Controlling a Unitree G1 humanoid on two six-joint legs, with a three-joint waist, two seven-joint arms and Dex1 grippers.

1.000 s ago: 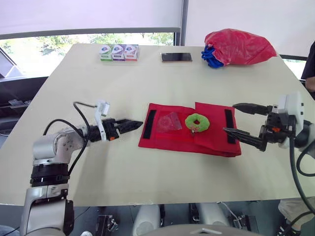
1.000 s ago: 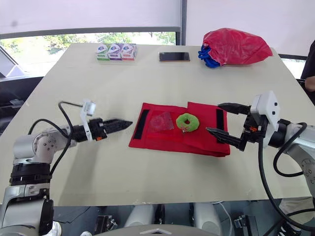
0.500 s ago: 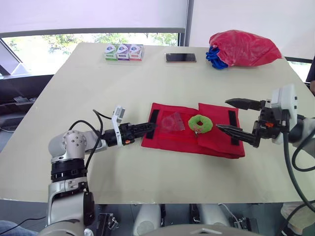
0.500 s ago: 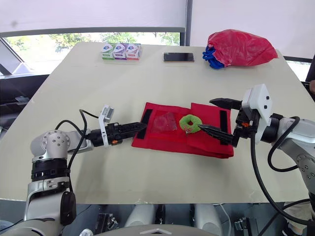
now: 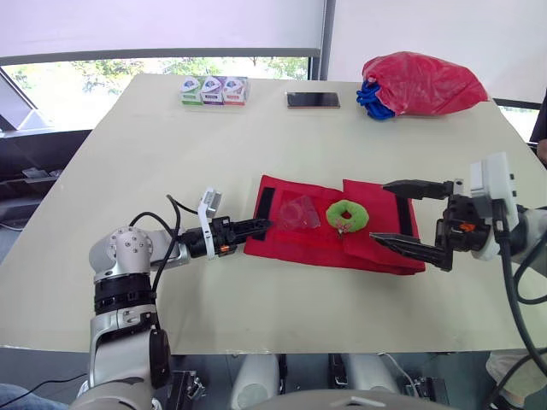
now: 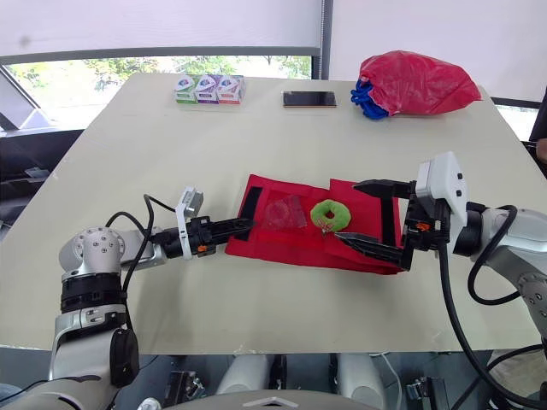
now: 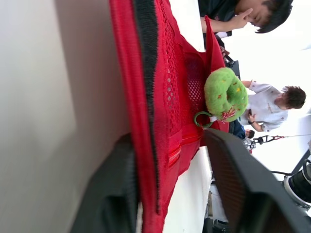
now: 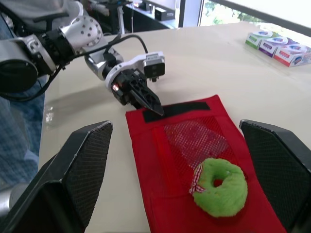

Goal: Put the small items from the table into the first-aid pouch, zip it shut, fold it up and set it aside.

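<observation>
The red first-aid pouch (image 5: 299, 249) lies unfolded at mid-table. A green ring-shaped toy (image 5: 333, 215) rests on its middle, and a clear packet (image 5: 299, 212) sits on the mesh pocket beside it. My left gripper (image 5: 261, 225) is at the pouch's left edge by the black fastener strip (image 5: 262, 203). In the left wrist view, that edge (image 7: 146, 145) runs between the narrowed fingers, touching one finger with a gap to the other. My right gripper (image 5: 379, 211) stands wide open over the pouch's right flap, just right of the green toy (image 8: 228, 196).
Three small boxes (image 5: 214, 90), a phone (image 5: 313, 100) and a red plastic bag (image 5: 419, 81) line the far edge of the table. A person's arm (image 5: 540, 120) shows at the right edge, with more people beyond in the left wrist view.
My left gripper has reached forward to the pouch's left edge and its jaws have narrowed. My right gripper has moved left over the right flap, closer to the green toy.
</observation>
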